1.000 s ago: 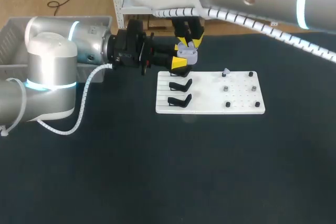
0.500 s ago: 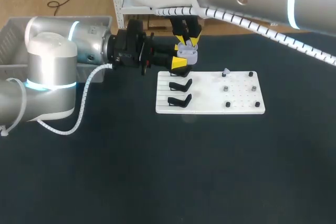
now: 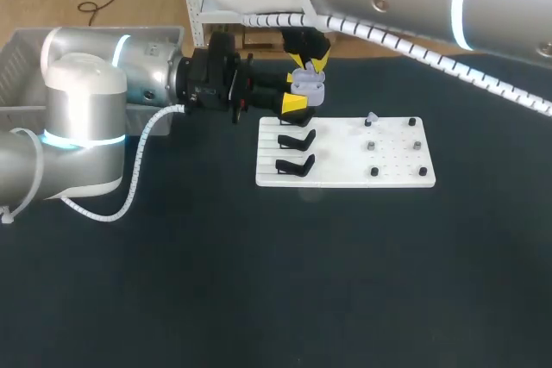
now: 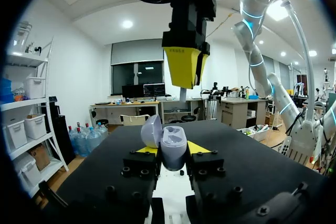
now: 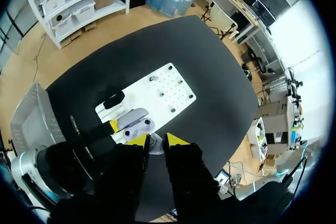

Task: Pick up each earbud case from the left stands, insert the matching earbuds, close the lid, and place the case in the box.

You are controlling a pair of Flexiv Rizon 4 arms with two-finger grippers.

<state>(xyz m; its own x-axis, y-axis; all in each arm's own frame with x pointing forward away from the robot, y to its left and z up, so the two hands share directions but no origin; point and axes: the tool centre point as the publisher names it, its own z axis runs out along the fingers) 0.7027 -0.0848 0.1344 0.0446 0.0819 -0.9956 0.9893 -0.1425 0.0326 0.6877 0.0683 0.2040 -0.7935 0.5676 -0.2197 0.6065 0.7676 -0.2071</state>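
Left pincer (image 4: 173, 149) clenched on open earbud case (image 4: 169, 139), held above the counter (image 3: 259, 282) by the white board (image 3: 397, 171). Right pincer (image 5: 155, 139) directly overhead, gripping an earbud (image 5: 154, 146) (stem down). Risk: slight misalignment, bud catches rim and drops, or tips knock the lid (image 4: 150, 129)

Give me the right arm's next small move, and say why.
Probably lower the right gripper straight down: the earbud pinched in its tips hangs just above the case, which the left gripper holds with its lid open, so it can seat in a socket.
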